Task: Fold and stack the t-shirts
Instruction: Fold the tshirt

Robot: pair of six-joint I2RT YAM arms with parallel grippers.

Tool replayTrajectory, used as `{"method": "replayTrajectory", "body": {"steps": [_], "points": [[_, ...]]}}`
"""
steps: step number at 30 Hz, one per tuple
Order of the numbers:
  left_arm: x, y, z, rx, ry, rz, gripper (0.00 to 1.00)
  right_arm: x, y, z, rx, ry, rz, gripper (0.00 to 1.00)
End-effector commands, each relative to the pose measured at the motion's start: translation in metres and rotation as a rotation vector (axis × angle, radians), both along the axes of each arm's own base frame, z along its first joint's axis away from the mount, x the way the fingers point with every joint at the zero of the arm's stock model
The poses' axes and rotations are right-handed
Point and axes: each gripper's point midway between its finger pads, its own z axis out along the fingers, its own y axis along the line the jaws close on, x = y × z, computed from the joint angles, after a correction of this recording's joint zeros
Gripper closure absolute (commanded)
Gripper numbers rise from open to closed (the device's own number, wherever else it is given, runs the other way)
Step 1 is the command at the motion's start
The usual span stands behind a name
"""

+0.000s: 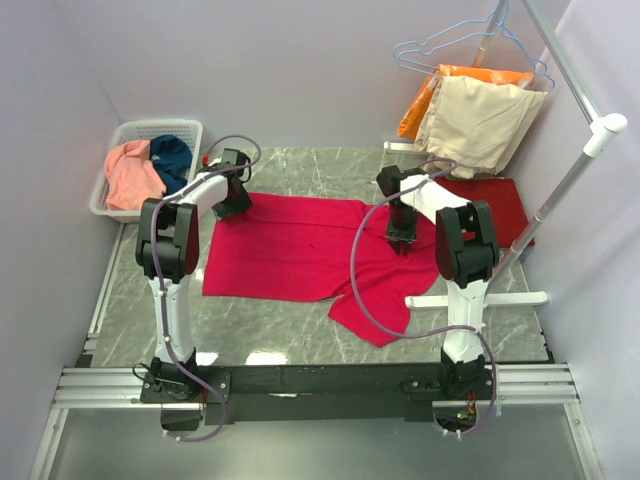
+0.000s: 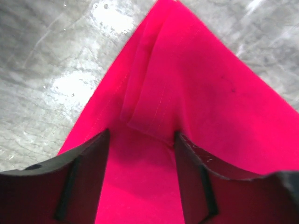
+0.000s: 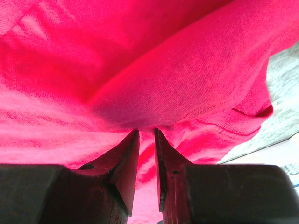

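Observation:
A bright crimson-red t-shirt [image 1: 290,250] lies spread flat on the marble table, one sleeve trailing toward the near right. My left gripper [image 1: 232,205] is at its far left corner; in the left wrist view its jaws [image 2: 142,135] stand apart over a stitched fold of the cloth [image 2: 154,107]. My right gripper [image 1: 402,240] is on the shirt's right part, and its fingers [image 3: 146,131] are nearly together, closing on a bunched fold [image 3: 177,93]. A darker red t-shirt [image 1: 500,205] lies at the far right. A salmon-pink t-shirt [image 1: 132,175] and a dark teal-blue one [image 1: 172,160] fill the basket.
The white basket [image 1: 120,132] sits at the far left corner. A white rack with a slanted pole [image 1: 570,180] and base bars [image 1: 480,298] stands on the right. Beige [image 1: 480,120] and orange [image 1: 420,105] garments hang from it on wire hangers. Bare marble [image 1: 260,330] shows in front of the shirt.

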Motion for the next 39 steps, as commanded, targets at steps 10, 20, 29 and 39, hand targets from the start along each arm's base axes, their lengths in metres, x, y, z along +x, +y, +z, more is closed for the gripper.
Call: {"method": "replayTrajectory", "body": {"steps": [10, 20, 29, 39], "points": [[0.025, 0.010, 0.029, 0.056, -0.157, 0.052, 0.41, 0.022, 0.007, 0.034, 0.007, -0.124, -0.010, 0.75], [0.032, 0.015, 0.031, 0.084, -0.213, 0.051, 0.49, 0.029, 0.010, 0.037, 0.003, -0.141, -0.002, 0.78], [0.039, 0.016, 0.051, 0.089, -0.263, 0.056, 0.70, 0.029, 0.013, 0.033, 0.008, -0.135, -0.002, 0.80], [0.042, 0.017, 0.091, 0.084, -0.320, 0.064, 0.95, 0.032, 0.020, 0.029, 0.020, -0.130, 0.005, 0.82]]}}
